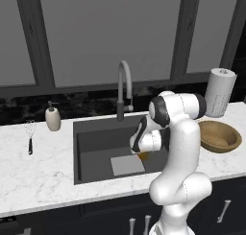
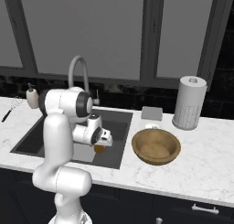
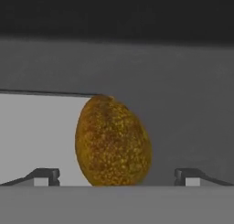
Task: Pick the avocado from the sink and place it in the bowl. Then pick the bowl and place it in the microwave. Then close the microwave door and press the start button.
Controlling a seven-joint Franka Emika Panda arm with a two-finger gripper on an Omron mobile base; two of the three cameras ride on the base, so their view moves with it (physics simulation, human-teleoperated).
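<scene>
Nearest of all, the pincer (image 3: 116,175) is down inside the sink (image 1: 96,138), its fingertips (image 3: 45,175) spread wide with the avocado (image 3: 113,141) standing between them, a tip off at its 9 o'clock and the other at its 3 o'clock, neither touching the skin. So nothing is gripped yet; as I judge it, the first pick is just about to happen and the whole task is still ahead.

From the right base view the avocado shows as an orange lump under the hand, near the sink's right wall, on the dark floor beside the lighter square.

Further along the table (image 2: 201,168), at about 3 o'clock from the sink, the bowl (image 2: 156,146) sits waiting.

Still to do: squeeze and lift the avocado, drop it in the bowl, carry the bowl to the microwave, shut the door, press start.
</scene>
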